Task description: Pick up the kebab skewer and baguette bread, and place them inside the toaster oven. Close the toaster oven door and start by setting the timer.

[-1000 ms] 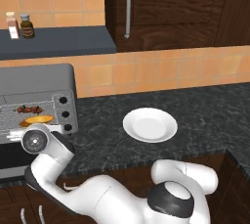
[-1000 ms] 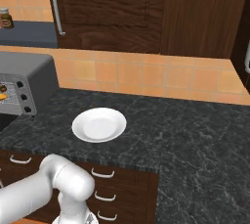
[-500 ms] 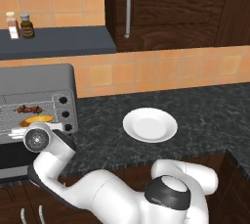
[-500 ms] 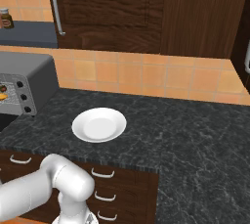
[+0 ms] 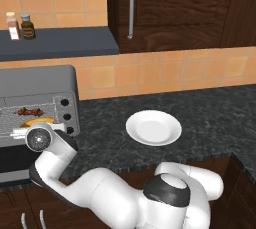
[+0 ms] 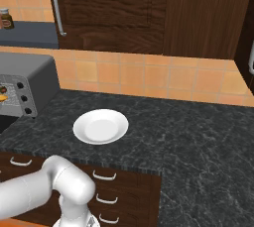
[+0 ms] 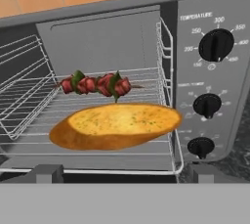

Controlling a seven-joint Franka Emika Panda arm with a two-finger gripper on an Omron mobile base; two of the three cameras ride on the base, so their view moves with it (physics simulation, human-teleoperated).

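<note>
From the left base view, the arm's wrist (image 5: 39, 138) stands in front of the toaster oven (image 5: 45, 80), so you lose the lower front of its opening and cannot see the jaws there. The oven's left side runs off that picture's edge, and so does the toaster oven door (image 5: 12, 163) below it. Inside, the kebab skewer (image 5: 30, 111) and the baguette bread (image 5: 37, 121) are too small to read in detail. In the right base view you get only the oven's right end (image 6: 30, 80) at the frame's left edge. In the hand view its left wall is cut off.
</note>
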